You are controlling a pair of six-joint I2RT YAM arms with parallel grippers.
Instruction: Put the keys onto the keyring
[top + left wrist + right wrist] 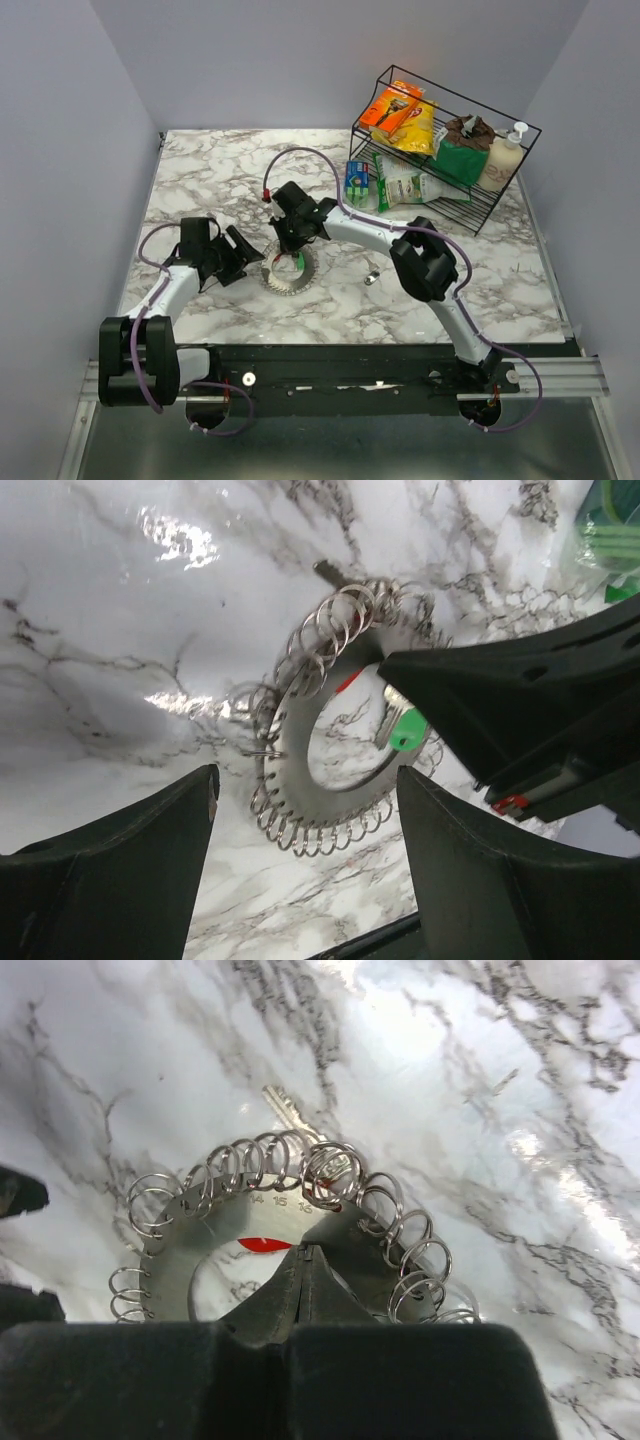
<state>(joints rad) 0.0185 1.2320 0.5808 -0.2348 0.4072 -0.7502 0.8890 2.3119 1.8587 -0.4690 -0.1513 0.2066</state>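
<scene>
The keyring [290, 275] is a flat silver ring plate with small wire loops all round its rim, lying on the marble. My right gripper [305, 1251] is shut, its tips over the inner edge of the keyring [190, 1250]. A green-headed key [407, 730] and a red key head [265, 1244] show inside the ring, under the right gripper [385, 662]; I cannot tell whether either is pinched. One silver key [285, 1108] lies on the table just beyond the ring. My left gripper [305, 780] stands open, its fingers apart above the table, left of the keyring [290, 810].
A black wire rack [520, 125] at the back right holds snack packets and a soap bottle [505, 155]. Blue and green packets [400, 185] lie in front of it. A small silver item [371, 278] sits on the marble right of the ring.
</scene>
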